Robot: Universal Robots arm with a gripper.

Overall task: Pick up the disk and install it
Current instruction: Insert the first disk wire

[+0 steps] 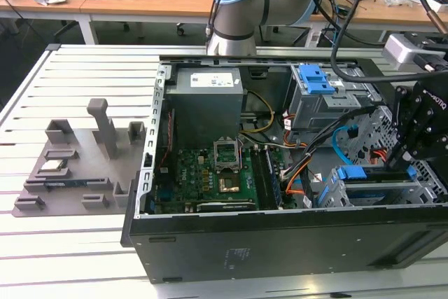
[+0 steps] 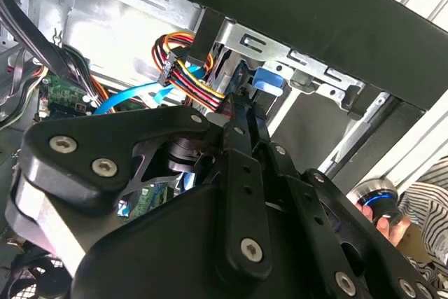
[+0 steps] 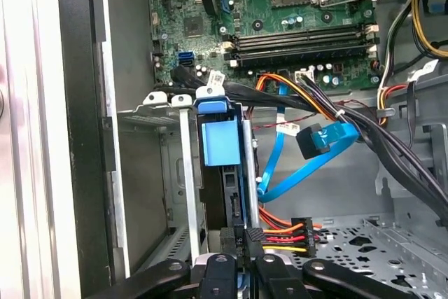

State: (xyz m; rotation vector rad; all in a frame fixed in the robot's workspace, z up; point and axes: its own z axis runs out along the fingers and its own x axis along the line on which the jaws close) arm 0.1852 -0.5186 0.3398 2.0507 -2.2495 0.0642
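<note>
Black gripper (image 3: 238,271) linkage sits nearest the lens in both wrist views, jaws drawn nearly together on the edge of the disk (image 3: 231,194), which stands on edge in its blue bracket (image 3: 220,141). Disk is down in the metal drive cage (image 1: 378,190) at the near right corner of the computer case (image 1: 210,243) in the exterior view. Blue data cable (image 3: 308,162) and a multicoloured power connector (image 3: 290,234) lie just beside it; motherboard (image 1: 210,180) further left.
</note>
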